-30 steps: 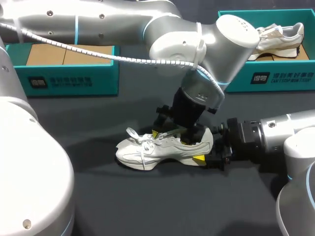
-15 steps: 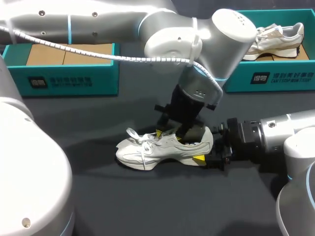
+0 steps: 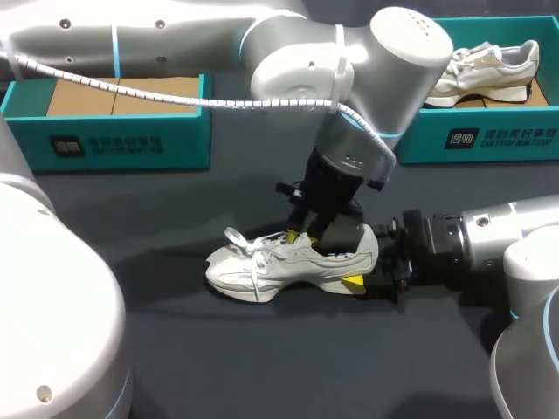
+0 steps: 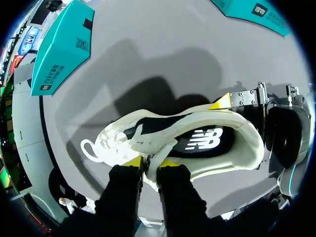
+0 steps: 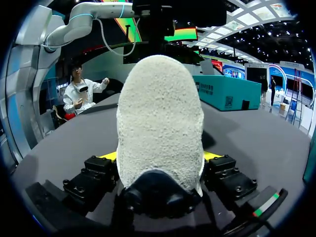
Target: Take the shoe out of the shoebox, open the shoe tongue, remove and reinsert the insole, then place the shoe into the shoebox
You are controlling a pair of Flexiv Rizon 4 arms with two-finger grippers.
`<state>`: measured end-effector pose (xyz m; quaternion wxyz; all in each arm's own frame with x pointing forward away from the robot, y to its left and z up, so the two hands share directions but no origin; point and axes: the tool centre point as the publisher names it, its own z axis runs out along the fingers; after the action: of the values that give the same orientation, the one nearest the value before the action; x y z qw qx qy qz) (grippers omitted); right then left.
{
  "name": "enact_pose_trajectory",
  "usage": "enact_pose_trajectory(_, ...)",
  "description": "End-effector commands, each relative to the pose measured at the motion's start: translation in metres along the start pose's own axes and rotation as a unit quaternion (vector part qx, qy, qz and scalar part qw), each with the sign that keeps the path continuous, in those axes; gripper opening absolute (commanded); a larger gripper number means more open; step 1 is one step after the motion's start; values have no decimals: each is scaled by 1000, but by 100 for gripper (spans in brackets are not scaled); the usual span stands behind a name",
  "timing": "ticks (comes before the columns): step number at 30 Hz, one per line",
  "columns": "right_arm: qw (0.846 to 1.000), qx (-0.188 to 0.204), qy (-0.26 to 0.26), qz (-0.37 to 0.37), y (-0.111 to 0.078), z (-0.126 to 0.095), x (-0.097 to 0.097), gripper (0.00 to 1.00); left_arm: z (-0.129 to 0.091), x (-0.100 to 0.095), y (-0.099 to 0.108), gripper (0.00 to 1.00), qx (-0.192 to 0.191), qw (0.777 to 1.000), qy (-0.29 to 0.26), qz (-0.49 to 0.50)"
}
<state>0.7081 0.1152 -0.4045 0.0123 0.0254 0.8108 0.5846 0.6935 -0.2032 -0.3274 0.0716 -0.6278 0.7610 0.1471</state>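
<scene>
- The shoe, on the table, may be dragged loose from the right gripper, clamped on its heel, if pulled hard.
- The tongue, pinched by the left gripper, may be lost if the grip is shallow.

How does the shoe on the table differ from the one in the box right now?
The shoe on the table stands on its sole, with the left gripper pinching its tongue and the right gripper clamping its heel; the boxed shoe lies untouched in the far-right shoebox. Both are pale lace-up sneakers.
</scene>
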Motion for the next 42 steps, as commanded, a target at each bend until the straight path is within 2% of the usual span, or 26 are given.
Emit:
enact_pose_trajectory(1, 1000, 2, 0, 0, 1, 0, 0, 0, -2, -2, 2, 0, 8, 1000, 16, 4)
enact_pose_trajectory(10, 1000, 2, 0, 0, 1, 0, 0, 0, -15, -17, 18, 0, 57, 996, 62, -17)
enact_pose_trajectory(16, 1000, 2, 0, 0, 1, 0, 0, 0, -23, -38, 31, 0, 112, 982, 136, -64)
enact_pose_trajectory(22, 1000, 2, 0, 0, 1, 0, 0, 0, -21, -55, 36, 0, 134, 968, 192, -85)
enact_pose_trajectory(31, 1000, 2, 0, 0, 1, 0, 0, 0, -5, -77, 40, 0, 109, 963, 235, -74)
enact_pose_trajectory(42, 1000, 2, 0, 0, 1, 0, 0, 0, 20, -89, 46, 0, 91, 964, 237, -74)
